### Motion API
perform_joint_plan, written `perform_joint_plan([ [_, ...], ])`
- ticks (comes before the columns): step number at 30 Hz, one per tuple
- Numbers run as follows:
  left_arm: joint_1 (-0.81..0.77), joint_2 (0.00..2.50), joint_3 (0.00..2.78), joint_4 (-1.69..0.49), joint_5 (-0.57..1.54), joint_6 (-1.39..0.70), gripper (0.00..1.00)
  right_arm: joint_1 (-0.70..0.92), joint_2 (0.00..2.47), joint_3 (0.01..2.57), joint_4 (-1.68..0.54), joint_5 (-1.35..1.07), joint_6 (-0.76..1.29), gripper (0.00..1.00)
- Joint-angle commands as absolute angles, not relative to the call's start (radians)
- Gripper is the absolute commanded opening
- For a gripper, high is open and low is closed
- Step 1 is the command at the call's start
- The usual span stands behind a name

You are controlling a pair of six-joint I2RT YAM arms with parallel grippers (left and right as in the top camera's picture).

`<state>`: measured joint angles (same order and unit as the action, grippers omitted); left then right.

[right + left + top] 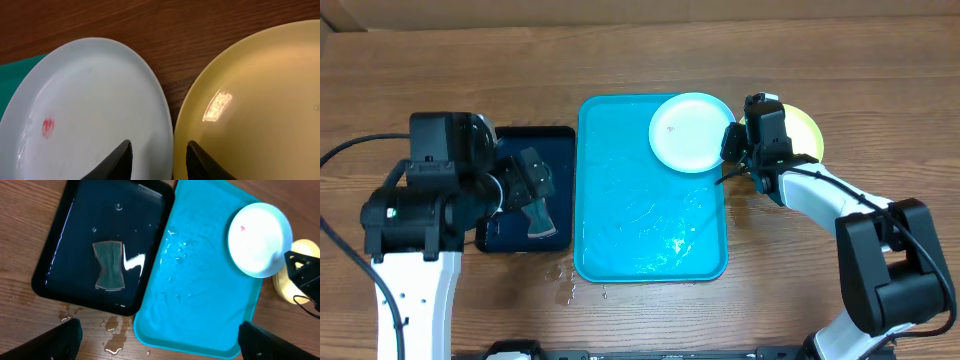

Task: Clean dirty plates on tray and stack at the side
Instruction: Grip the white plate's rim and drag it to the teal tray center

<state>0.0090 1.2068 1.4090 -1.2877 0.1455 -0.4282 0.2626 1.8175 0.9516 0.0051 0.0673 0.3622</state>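
The turquoise tray [620, 200] lies wet at the table's middle; it also shows in the left wrist view [200, 290]. A light blue plate [690, 132] with a red speck sits on its far right corner [257, 237] [90, 110]. A pale yellow plate [805, 130] lies on the table just right of it [287, 282] [260, 100]. I cannot make out a third plate. My right gripper [735, 150] is closing and straddles the blue plate's right rim, one finger over each plate [159, 160]. My left gripper [525, 180] is open and empty, high above the black tray.
A black tray [510, 235] lies left of the turquoise one, with water and a grey sponge [110, 265] in it. Water drops [565, 285] lie on the wood by the trays' front corners. A cable runs at the left edge.
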Motion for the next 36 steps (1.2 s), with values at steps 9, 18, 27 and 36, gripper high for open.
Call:
perform_joint_plan([
  [9, 0.013, 1.346, 1.418, -1.286, 0.138, -0.442, 1.0, 0.268, 1.857, 0.951, 0.041, 0.004, 0.368, 0.04],
  [18, 0.013, 1.442, 1.418, -1.285, 0.138, -0.442, 1.0, 0.308, 1.764, 0.951, -0.006, -0.116, 0.394, 0.04],
  [27, 0.013, 1.526, 1.418, -1.285, 0.138, -0.442, 1.0, 0.459, 1.717, 0.951, -0.135, -0.115, 0.499, 0.04],
  [36, 0.013, 1.565, 1.418, -1.282, 0.138, -0.442, 1.0, 0.532, 1.717, 0.951, -0.252, -0.106, 0.53, 0.04],
])
